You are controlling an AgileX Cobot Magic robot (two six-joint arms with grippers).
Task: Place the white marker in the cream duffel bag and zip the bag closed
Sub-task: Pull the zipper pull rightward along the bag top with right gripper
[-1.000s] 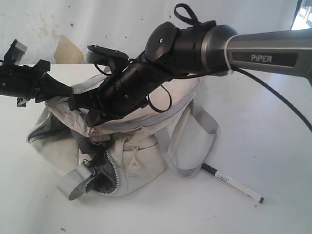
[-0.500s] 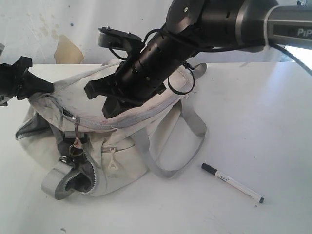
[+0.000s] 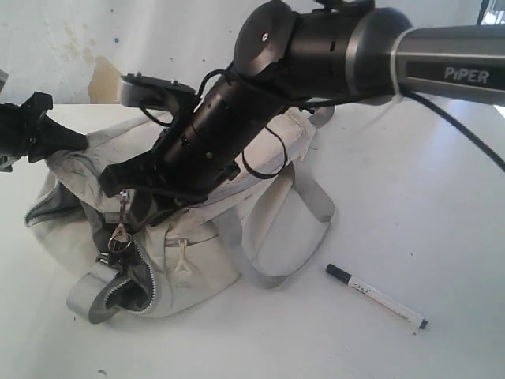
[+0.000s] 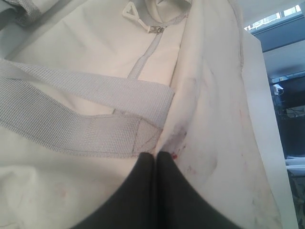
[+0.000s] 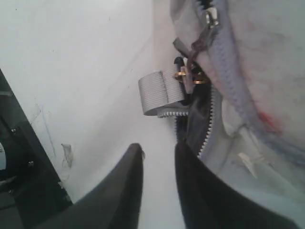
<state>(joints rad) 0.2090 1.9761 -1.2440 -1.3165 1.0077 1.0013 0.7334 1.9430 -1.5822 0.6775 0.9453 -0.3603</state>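
White marker (image 3: 377,296) lies flat on the white table (image 3: 442,237), toward its front right, apart from the cream duffel bag (image 3: 201,264) and just beyond the bag's drooping grey handle loop (image 3: 316,213), with its black cap end nearest the bag. The bag slumps at the table's left middle. Its main zipper (image 5: 224,57) is closed only up to the slider, while a lower side opening gapes with its teeth parted. The left gripper (image 4: 156,157) comes in from the table's left edge with its jaws pressed fully together. It seems to pinch a fold of the bag's fabric beside the stitched end of a grey webbing handle (image 4: 71,129), though the fold between the tips is hard to make out. The right gripper (image 5: 158,145) reaches across the bag, its jaws parted a little with only bare table showing between them. It holds nothing and hangs near the zipper slider (image 5: 209,16) and a folded grey strap end (image 5: 155,93).
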